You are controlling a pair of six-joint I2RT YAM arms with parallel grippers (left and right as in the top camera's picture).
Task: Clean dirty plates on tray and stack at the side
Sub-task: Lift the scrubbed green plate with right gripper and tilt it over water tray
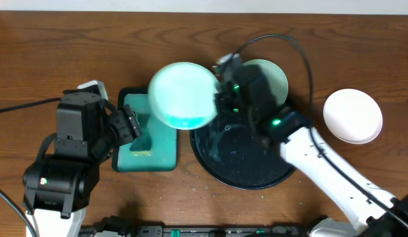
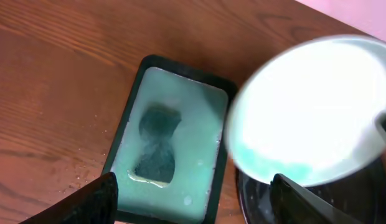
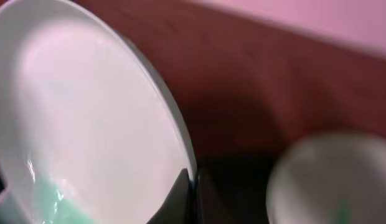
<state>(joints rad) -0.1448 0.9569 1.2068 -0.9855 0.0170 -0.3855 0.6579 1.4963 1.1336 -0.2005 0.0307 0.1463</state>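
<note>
**Right arm holds a smeared plate aloft at the tray's 10 o'clock**

The right gripper [image 1: 224,89] is pinched on the rim of a smeared plate [image 1: 184,95]. The right wrist view shows the dark fingers [image 3: 180,194] closed on the plate's edge. The plate is tilted and hangs over the gap between the black tray [image 1: 220,172] and the teal container [image 1: 166,155], overlapping both from above. A teal smear sits along its lower edge, while the rest of its face is pale and clean-looking.

The left gripper [image 1: 133,125] hovers over the container with its fingers spread apart and nothing between them. In the left wrist view the dark sponge [image 2: 157,146] lies below it in milky teal liquid, and no finger touches it.

A second plate [image 1: 273,76], pale mint, is at the tray's 12 to 1 o'clock edge. It is partly hidden behind the right arm, so I cannot tell how it rests there. A white plate [image 1: 352,115] lies on the wooden table [image 1: 59,46] at about 2 o'clock from the tray, well apart from the tray's rim.

The tray sits near the middle of the table, with the container just beside it at 9 o'clock. Its bare floor shows small teal flecks.
</note>
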